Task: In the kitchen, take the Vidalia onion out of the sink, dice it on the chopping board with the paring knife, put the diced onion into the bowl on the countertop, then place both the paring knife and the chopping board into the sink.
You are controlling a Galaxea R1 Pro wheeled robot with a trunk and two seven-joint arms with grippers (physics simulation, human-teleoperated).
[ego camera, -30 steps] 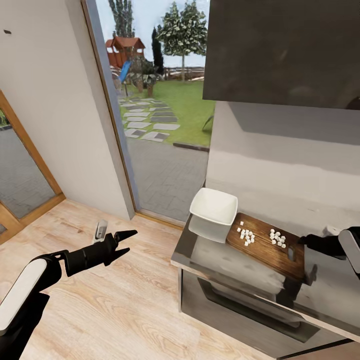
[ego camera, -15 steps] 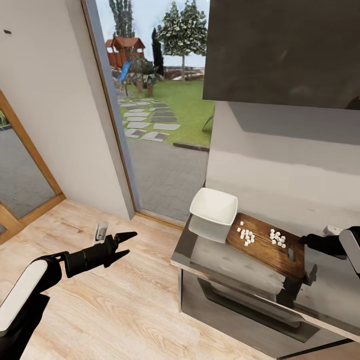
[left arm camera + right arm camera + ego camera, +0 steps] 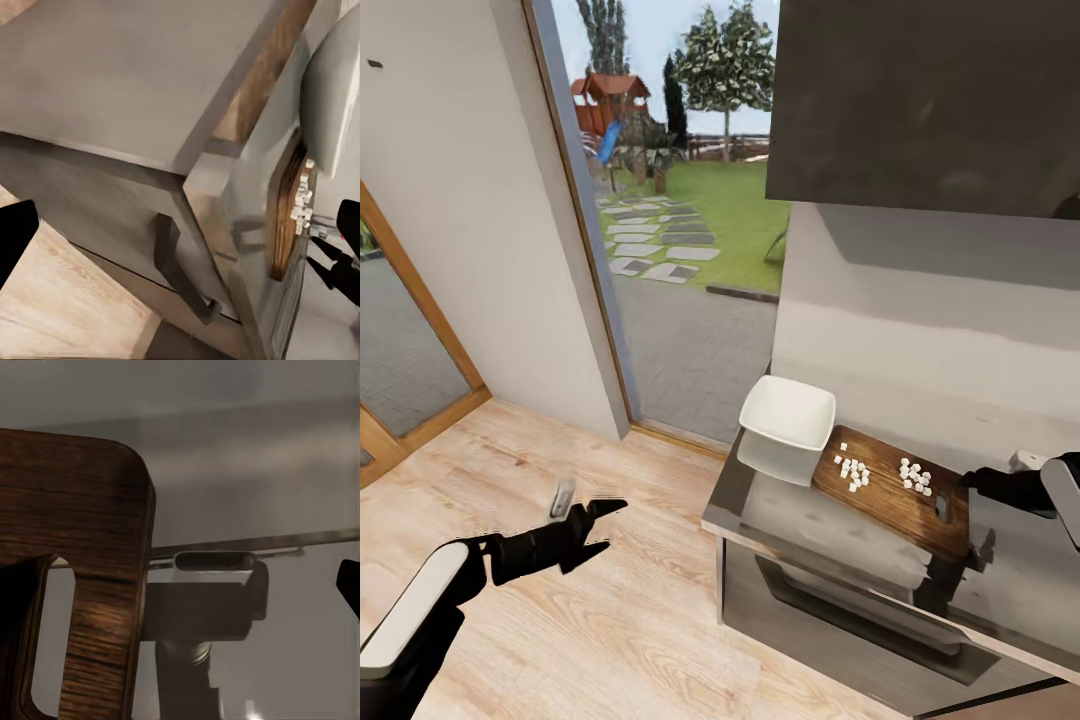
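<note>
The chopping board (image 3: 895,497) lies on the countertop (image 3: 800,525), carrying two small heaps of diced onion (image 3: 851,471). The white bowl (image 3: 788,418) stands at the board's far-left end, at the counter's corner. My right gripper (image 3: 968,481) is open at the board's handle end. In the right wrist view the slotted end of the board (image 3: 90,585) sits by one dark finger, with the other finger (image 3: 351,585) far across. My left gripper (image 3: 616,524) hangs open and holds nothing, over the wooden floor, well left of the counter. The sink and paring knife are out of view.
Grey cabinet fronts with a long dark bar handle (image 3: 176,262) run below the counter. A dark wall cabinet (image 3: 925,100) hangs above it. A glass door (image 3: 670,220) to the garden stands behind the counter's corner. Wooden floor (image 3: 610,620) spreads to the left.
My left arm has dropped lower and drawn back a little, its gripper still open. The right gripper, board, bowl and diced onion have stayed where they were.
</note>
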